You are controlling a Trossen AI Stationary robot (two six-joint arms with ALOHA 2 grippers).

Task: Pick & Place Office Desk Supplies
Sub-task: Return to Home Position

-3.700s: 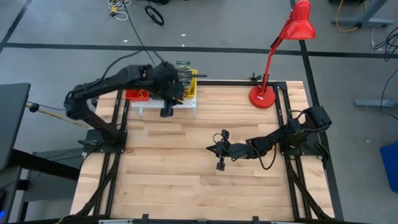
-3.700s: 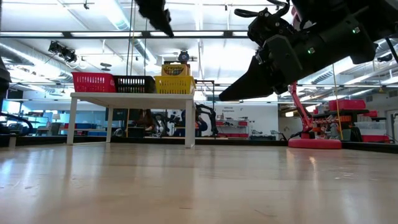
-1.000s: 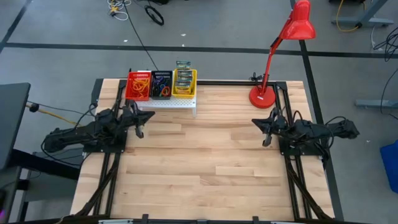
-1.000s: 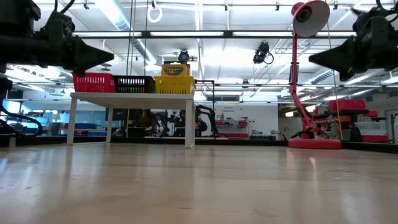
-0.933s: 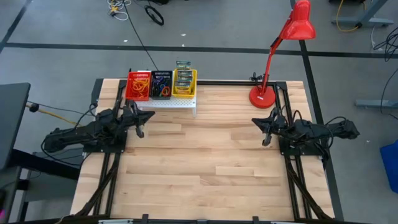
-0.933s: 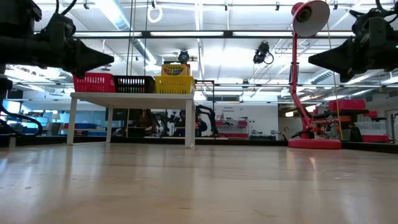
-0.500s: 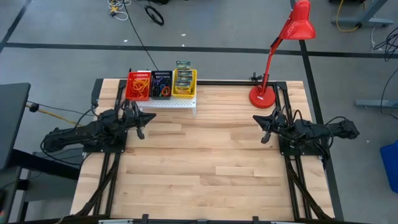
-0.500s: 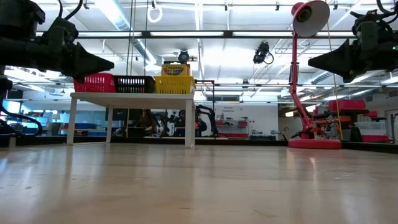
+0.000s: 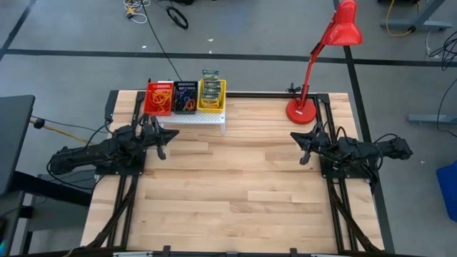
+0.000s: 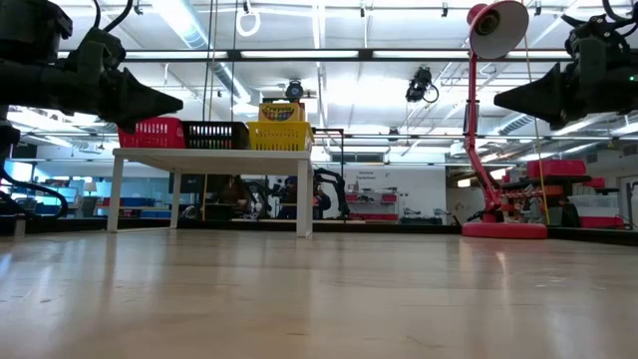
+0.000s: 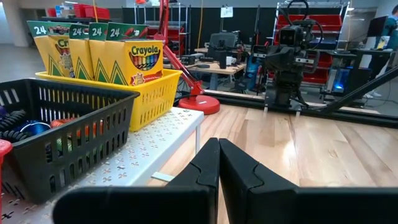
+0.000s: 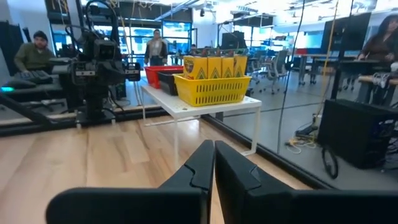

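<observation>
Left pincer (image 9: 161, 150) and right pincer (image 9: 304, 156) (both closed) hang over opposite table (image 9: 235, 203) sides.

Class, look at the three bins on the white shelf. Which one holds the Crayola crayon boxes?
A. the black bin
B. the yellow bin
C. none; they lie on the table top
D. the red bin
B: the Crayola crayon boxes stand upright in the yellow bin, which sits right beside the black bin at one end of the shelf.
</observation>
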